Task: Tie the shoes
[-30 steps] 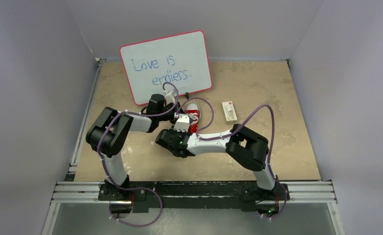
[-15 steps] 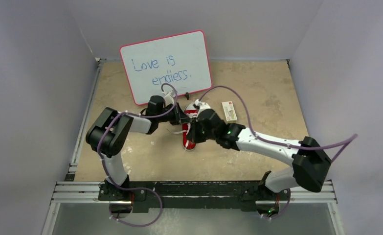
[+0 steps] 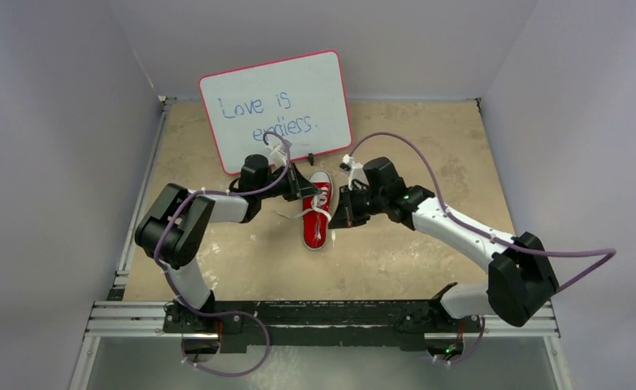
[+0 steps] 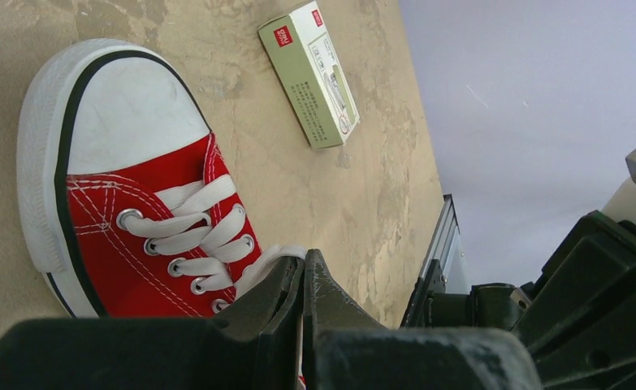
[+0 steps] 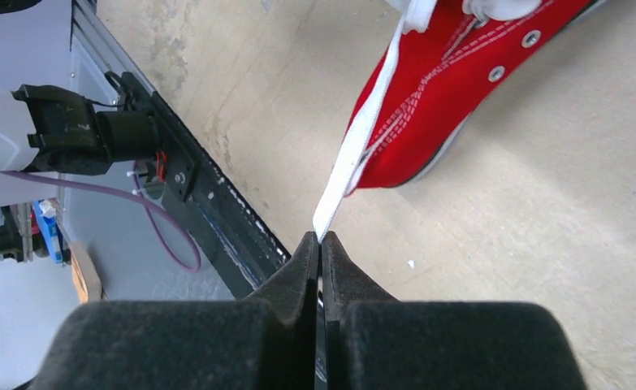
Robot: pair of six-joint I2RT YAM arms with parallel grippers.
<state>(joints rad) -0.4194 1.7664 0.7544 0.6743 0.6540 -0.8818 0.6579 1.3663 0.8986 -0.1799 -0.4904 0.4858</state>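
The left gripper (image 4: 305,262) is closed, apparently on a lace (image 4: 267,260). The shoe (image 3: 318,216) is laid between both grippers, toe toward the whiteboard (image 3: 278,110), equally near each. A taut strand (image 5: 363,134) is clamped by the right gripper (image 5: 320,241).

Whiteboard (image 3: 275,110) blocks behind sneaker (image 3: 316,231)

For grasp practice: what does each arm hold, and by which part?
Right fingers: the sneaker's white lace, by its free end. Left fingers: apparently the other lace, part hidden.
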